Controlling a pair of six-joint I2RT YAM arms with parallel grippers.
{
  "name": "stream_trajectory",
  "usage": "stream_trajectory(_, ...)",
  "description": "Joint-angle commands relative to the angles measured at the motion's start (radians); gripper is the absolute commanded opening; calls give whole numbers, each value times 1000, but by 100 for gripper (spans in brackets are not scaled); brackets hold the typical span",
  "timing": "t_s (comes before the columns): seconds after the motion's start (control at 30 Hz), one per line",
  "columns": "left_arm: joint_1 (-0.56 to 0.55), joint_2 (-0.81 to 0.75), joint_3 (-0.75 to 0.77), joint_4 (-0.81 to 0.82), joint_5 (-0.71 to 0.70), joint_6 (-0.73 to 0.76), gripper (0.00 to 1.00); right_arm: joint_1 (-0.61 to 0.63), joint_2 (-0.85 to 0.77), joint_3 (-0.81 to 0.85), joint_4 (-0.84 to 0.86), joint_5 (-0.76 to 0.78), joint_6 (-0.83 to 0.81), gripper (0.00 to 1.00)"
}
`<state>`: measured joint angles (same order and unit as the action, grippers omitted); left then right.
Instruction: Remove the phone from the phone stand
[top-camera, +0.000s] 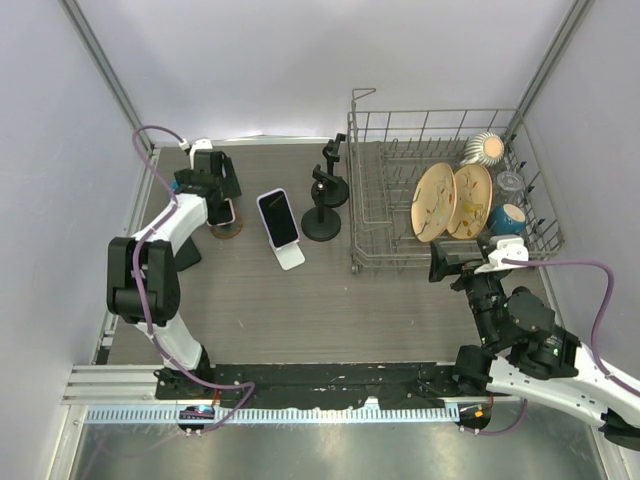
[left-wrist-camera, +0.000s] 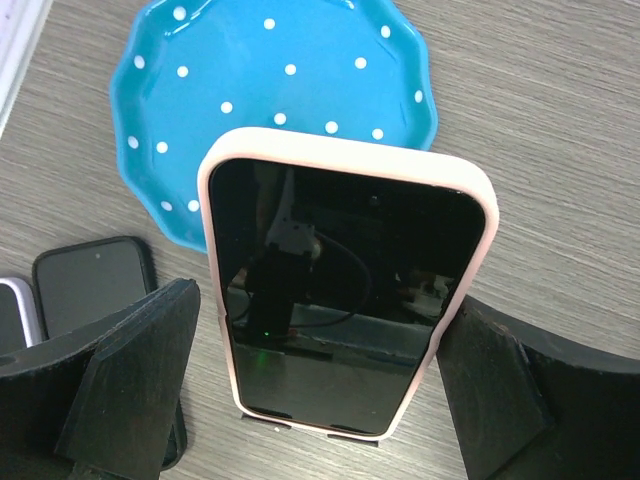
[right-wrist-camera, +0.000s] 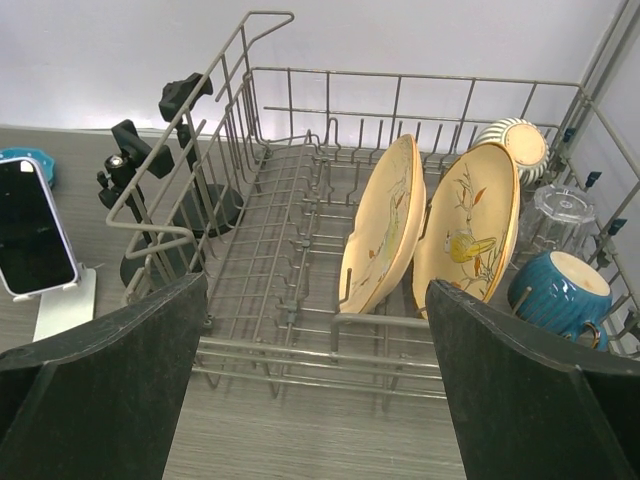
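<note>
A phone (left-wrist-camera: 345, 290) in a pale pink case stands tilted back on a stand, whose small lip (left-wrist-camera: 345, 432) shows under the phone's bottom edge. In the top view this phone (top-camera: 228, 211) is at the far left of the table. My left gripper (left-wrist-camera: 320, 330) is open. Its two black fingers (left-wrist-camera: 130, 380) flank the phone's lower half with a gap on the left side only. The left gripper (top-camera: 222, 195) hangs right over the phone. My right gripper (right-wrist-camera: 315, 300) is open and empty at the near side of the dish rack (right-wrist-camera: 300, 330).
A blue dotted plate (left-wrist-camera: 270, 90) lies just beyond the phone, and a black phone (left-wrist-camera: 95, 285) lies flat beside it. A white-cased phone (top-camera: 278, 218) leans on a white stand mid-table, next to black stands (top-camera: 322, 205). The wire rack (top-camera: 352, 200) holds two plates (top-camera: 445, 200) and a blue mug (top-camera: 507, 218).
</note>
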<state>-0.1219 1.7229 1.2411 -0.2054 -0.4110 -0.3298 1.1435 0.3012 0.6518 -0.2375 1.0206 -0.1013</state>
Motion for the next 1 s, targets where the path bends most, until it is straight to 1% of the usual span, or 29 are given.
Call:
stream_trajectory(0.0, 36, 1, 24, 41, 84, -37, 100, 2, 24, -6, 50, 29, -31, 96)
stream_trajectory(0.1, 36, -2, 23, 41, 127, -37, 100, 1, 41, -7, 52, 33, -35, 96)
stream_trajectory(0.23, 36, -17, 14, 43, 146, -35, 100, 2, 59, -9, 47, 39, -41, 96)
stream_trajectory(0.33, 36, -32, 6, 53, 172, -38, 95, 2, 62, -9, 47, 45, -43, 96)
stream_trajectory(0.37, 36, -40, 3, 54, 182, -40, 92, 2, 61, -11, 46, 45, -43, 96)
stream_trajectory(0.4, 36, -42, 0, 55, 187, -40, 85, 2, 61, -11, 46, 47, -43, 96)
stream_trajectory(0.47, 34, -52, -3, 58, 192, -38, 78, 2, 59, -11, 46, 50, -44, 96)
stream_trajectory(0.5, 36, -57, -6, 58, 193, -38, 71, 2, 58, -12, 46, 50, -43, 96)
stream_trajectory(0.6, 34, -66, -12, 61, 196, -40, 58, 2, 58, -14, 46, 53, -44, 96)
stream_trajectory(0.63, 34, -66, -12, 63, 198, -38, 57, 2, 56, -14, 46, 52, -44, 96)
stream_trajectory(0.77, 22, -56, -15, 64, 224, -49, 43, 2, 64, -14, 46, 52, -44, 96)
stream_trajectory(0.83, 10, -39, -12, 66, 233, -52, 42, 4, 68, -14, 46, 52, -44, 96)
stream_trajectory(0.97, -18, -34, 4, 54, 238, -54, 36, 2, 79, -11, 41, 53, -44, 96)
